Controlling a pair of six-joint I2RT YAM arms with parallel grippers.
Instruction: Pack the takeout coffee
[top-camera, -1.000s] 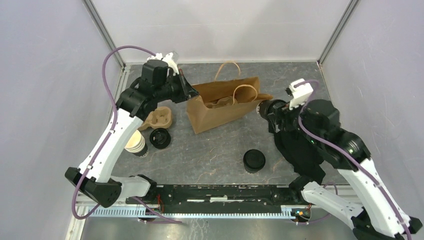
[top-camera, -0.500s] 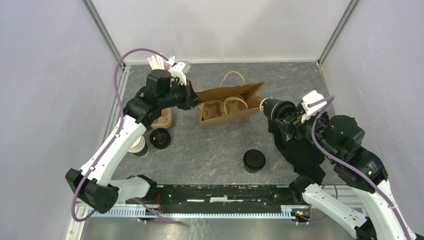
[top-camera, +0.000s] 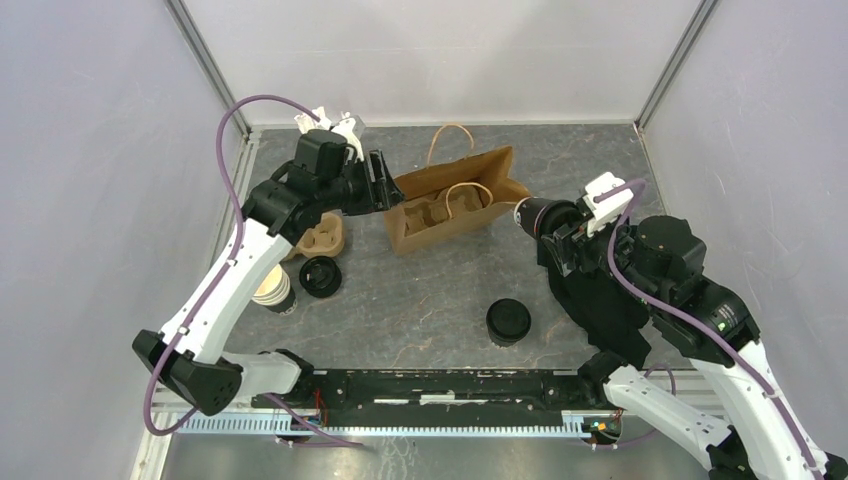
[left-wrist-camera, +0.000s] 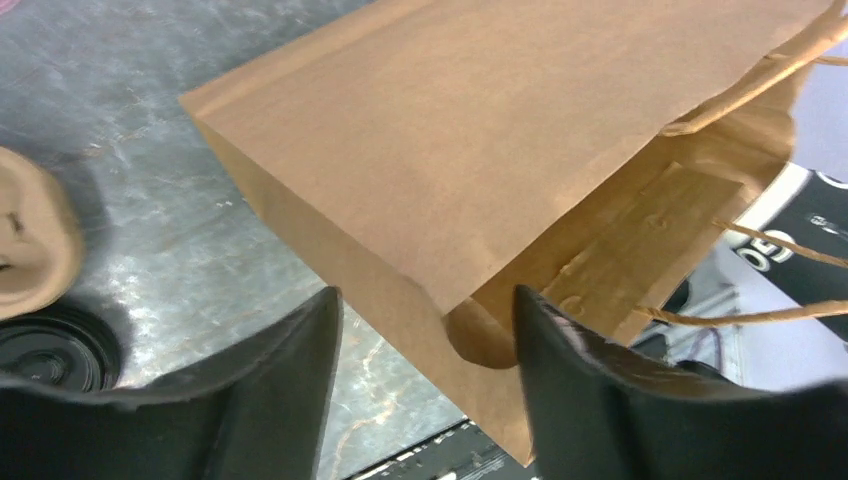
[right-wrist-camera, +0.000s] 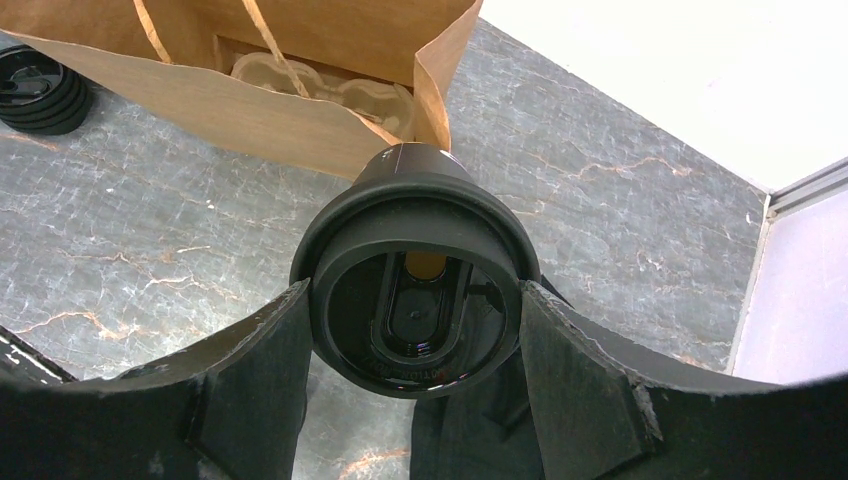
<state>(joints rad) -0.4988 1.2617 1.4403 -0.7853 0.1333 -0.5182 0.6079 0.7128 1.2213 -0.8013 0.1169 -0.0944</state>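
Right gripper (right-wrist-camera: 415, 330), clenched on a black-lidded dark paper cup (right-wrist-camera: 415, 290), is still at the tilted brown paper bag's (top-camera: 450, 205) mouth; left gripper (left-wrist-camera: 425, 350) stays spread beside it.

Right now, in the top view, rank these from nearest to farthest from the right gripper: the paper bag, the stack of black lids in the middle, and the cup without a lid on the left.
Measured from the right gripper, which is holding a lidded cup:
1. Paper bag: just left of the gripper, its open end facing it.
2. Stack of black lids: toward the near edge, mid-table.
3. Cup without a lid: far left, beside the left arm.
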